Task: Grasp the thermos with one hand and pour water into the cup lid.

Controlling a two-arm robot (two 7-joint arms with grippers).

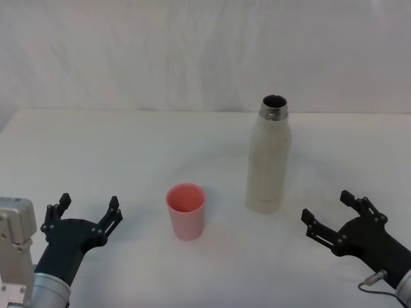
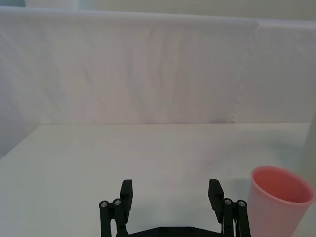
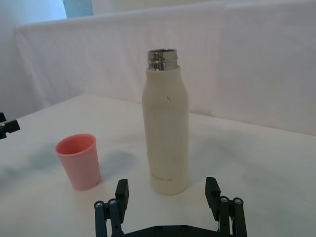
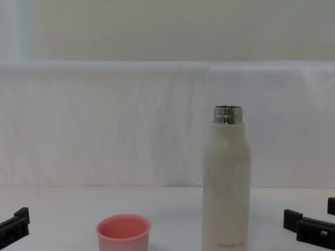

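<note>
Right pincer (image 1: 327,218) open wide, empty, low over the counter (image 1: 115,147), just right of the thermos (image 1: 268,160) and short of touching it; fingers (image 3: 122,190) spread either side of the thermos base in the right wrist view. Left pincer (image 1: 87,215) open as wide, empty too, near the left edge, well left of the cup lid (image 1: 186,210).

Thermos upright, right of centre, mouth uncapped, steel neck bare. Cup lid upright and empty-looking, just left of the thermos and a little nearer the robot, apart from it.

Handling, as a guess: thermos stiff, smooth-coated, likely slippery under hard pads, and probably heavy if full, with weight shifting on tilting. Tall and narrow, so easy to topple with a sideways nudge. Best hold probably around the straight body at about mid-height, below the shoulder, never on the steel neck; enough squeeze needed to stop it turning in the grip during the pour. Cup lid light, thin plastic, easily pushed or tipped by the stream or a bump; no steadying hold on it at present.

Count: one thermos, one cup lid, two pincers.
</note>
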